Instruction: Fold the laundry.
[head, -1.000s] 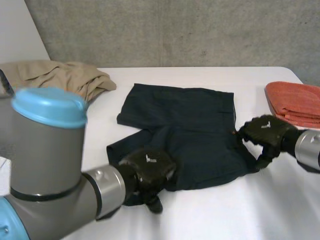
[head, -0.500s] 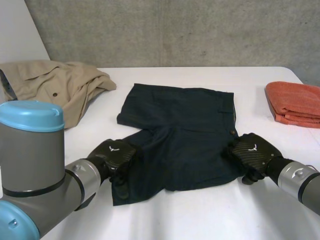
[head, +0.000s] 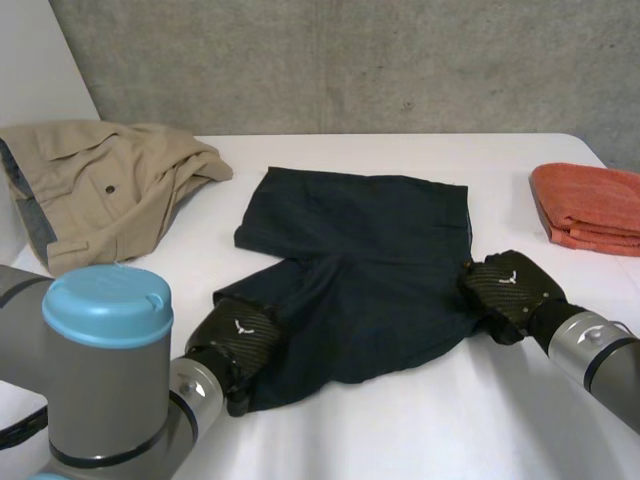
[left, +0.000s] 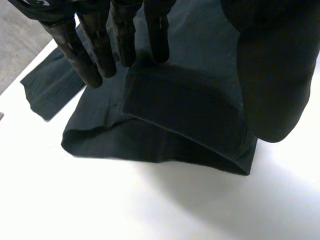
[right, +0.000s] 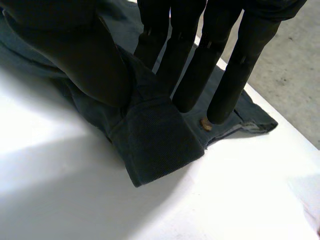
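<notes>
The left hand (head: 240, 338) sits on the near left leg of the shorts (head: 360, 270), right at the hem. It is released: its fingers (left: 80, 55) are straight with their tips down on the dark cloth, and the thumb (left: 275, 75) hangs apart over the hem's corner. A flat doubled flap of the hem lies between them.

The right hand (head: 508, 288) is at the shorts' right edge, by the waistband corner. It grasps the cloth: a raised ridge of fabric is caught between its thumb (right: 85, 55) and straight fingers (right: 190, 75). A small brown button (right: 205, 123) lies just past the fingertips.

The shorts are spread flat in the middle of the white table (head: 420, 430), with nothing on top of them but the two hands. A crumpled tan garment (head: 100, 180) lies at the far left, well apart from the shorts. A folded orange towel (head: 590, 205) rests at the right edge, also well apart. A grey concrete wall (head: 350, 60) stands behind the table.

Both hands are knuckles up and low on the cloth. The left arm (head: 105, 380) comes in from the near left, the right arm (head: 595, 355) from the near right.
</notes>
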